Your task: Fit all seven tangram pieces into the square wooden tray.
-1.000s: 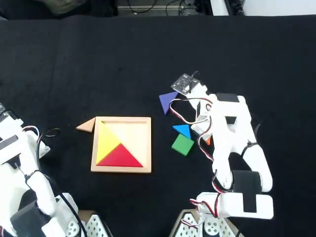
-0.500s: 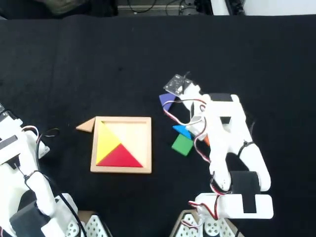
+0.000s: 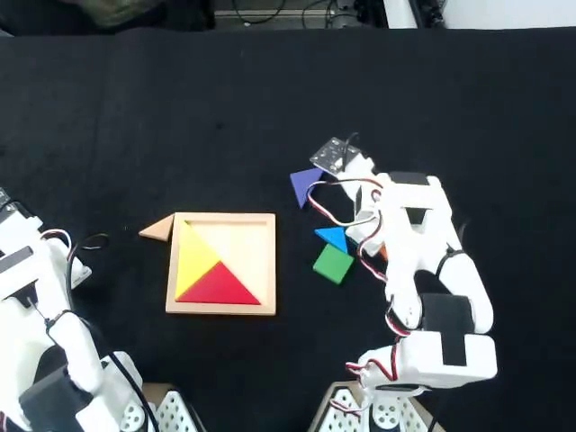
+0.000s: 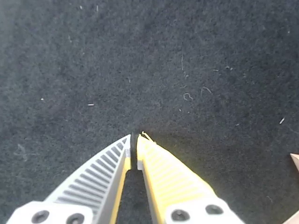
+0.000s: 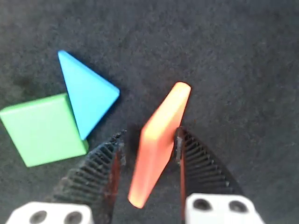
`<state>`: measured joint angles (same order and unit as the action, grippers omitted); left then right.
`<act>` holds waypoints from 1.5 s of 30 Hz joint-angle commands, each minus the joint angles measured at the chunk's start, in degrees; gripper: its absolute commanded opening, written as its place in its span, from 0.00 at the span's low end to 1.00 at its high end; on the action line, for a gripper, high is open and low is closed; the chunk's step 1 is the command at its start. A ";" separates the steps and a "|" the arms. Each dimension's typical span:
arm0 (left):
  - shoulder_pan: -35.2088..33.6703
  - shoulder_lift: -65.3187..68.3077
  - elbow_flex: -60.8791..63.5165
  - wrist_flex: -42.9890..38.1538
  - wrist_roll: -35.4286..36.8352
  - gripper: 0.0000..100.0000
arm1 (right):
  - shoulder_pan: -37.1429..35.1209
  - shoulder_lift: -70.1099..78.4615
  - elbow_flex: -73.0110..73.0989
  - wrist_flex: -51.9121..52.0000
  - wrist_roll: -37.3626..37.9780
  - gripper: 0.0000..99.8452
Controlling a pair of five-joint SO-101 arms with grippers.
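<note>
A black felt cloth [image 3: 135,108] covers the desk, and cables [image 3: 270,13] trail past its far edge. My right claw [image 5: 149,135] is part open around the orange piece [image 5: 159,140], which stands on edge between the fingers, near the blue triangle [image 5: 86,91] and the green square [image 5: 42,128]. My left claw [image 4: 134,140] is clenched on nothing, over bare cloth by the desk's left edge. The wooden tray [image 3: 221,217] lies toward the near edge and holds the yellow triangle [image 3: 196,256] and the red triangle [image 3: 220,286]. A tan triangle [image 3: 159,229] touches the tray's far-left corner from outside.
</note>
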<state>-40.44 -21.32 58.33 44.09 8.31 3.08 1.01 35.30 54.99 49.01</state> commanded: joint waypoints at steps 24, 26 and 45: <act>0.66 -1.14 -0.40 -0.79 0.09 0.03 | 2.37 2.95 -1.54 -3.69 5.80 0.02; 0.66 -1.14 -0.40 -0.79 0.09 0.03 | 2.64 2.33 -3.30 -1.67 5.63 0.01; 0.66 -1.23 -0.40 -0.79 0.09 0.03 | -30.33 -13.85 -11.91 15.38 -50.99 0.01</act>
<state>-40.44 -21.32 58.33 44.09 8.31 -19.60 -10.59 23.69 72.22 11.47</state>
